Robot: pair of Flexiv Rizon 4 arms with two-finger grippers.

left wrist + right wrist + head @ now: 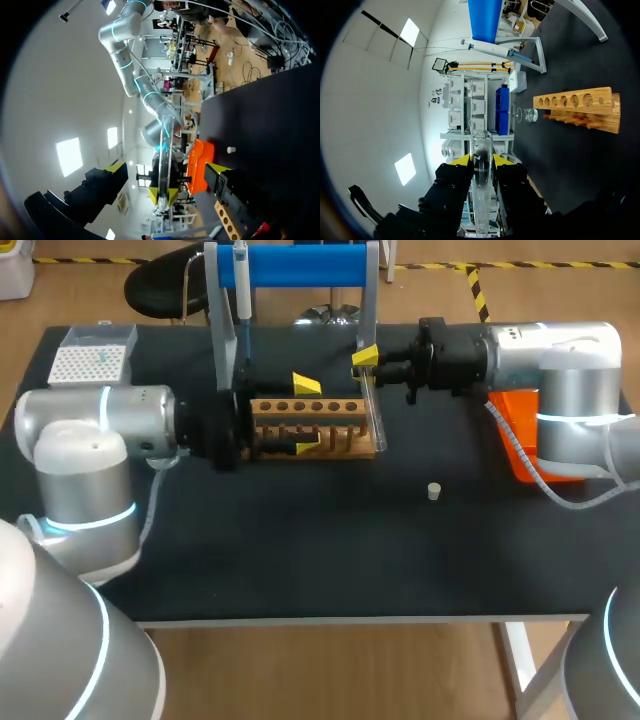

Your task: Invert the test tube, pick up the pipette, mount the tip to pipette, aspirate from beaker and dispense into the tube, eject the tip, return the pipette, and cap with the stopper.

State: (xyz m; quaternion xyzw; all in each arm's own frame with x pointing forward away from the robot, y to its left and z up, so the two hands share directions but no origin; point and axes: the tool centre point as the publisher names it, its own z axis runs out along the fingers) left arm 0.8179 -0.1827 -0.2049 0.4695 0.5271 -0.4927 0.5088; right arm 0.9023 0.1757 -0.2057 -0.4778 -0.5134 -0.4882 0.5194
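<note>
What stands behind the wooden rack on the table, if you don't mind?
The blue-topped stand with the pipette hanging on it. The right wrist view also shows a beaker beyond the rack; in the head view the left arm apparently covers it.

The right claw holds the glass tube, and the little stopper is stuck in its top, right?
No. The right claw does hold the glass tube, but the little stopper lies on the table, apart from it, as the head view shows.

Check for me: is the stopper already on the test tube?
No, the stopper lies alone on the table, apart from the test tube clamped in the right gripper.
</note>
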